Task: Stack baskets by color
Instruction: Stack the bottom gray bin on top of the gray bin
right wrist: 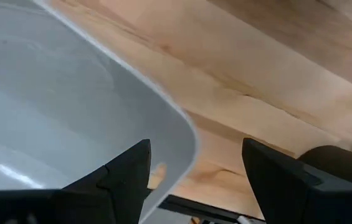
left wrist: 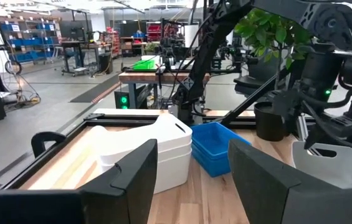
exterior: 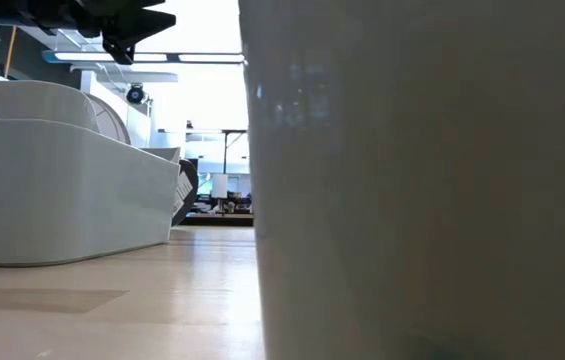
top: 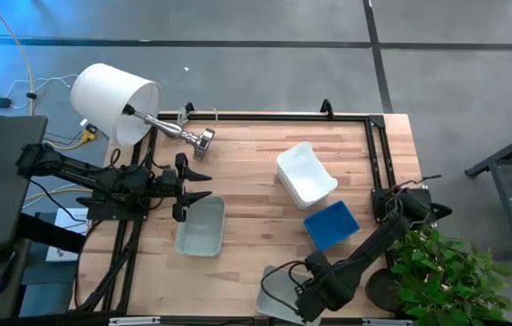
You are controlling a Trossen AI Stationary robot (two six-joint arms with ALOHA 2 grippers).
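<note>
The right gripper (top: 294,299), jaws wide, straddles the rim of a pale grey plastic basket (top: 274,294) at the wooden bench's (top: 256,163) near edge. Judging by this, the grey stack is in hand: close, lift, carry to the grey basket (top: 200,226) under the open, empty left gripper (top: 194,186). Beyond sit one blue stack (top: 332,224) and one white stack (top: 305,172); layers uncountable.

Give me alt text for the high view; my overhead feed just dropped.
Overhead, the right gripper hangs open over a pale grey basket at the table's near edge, while the open left gripper hovers beside another grey basket. White baskets and blue baskets sit stacked mid-table; a lampshade lies off the far-left corner.
</note>
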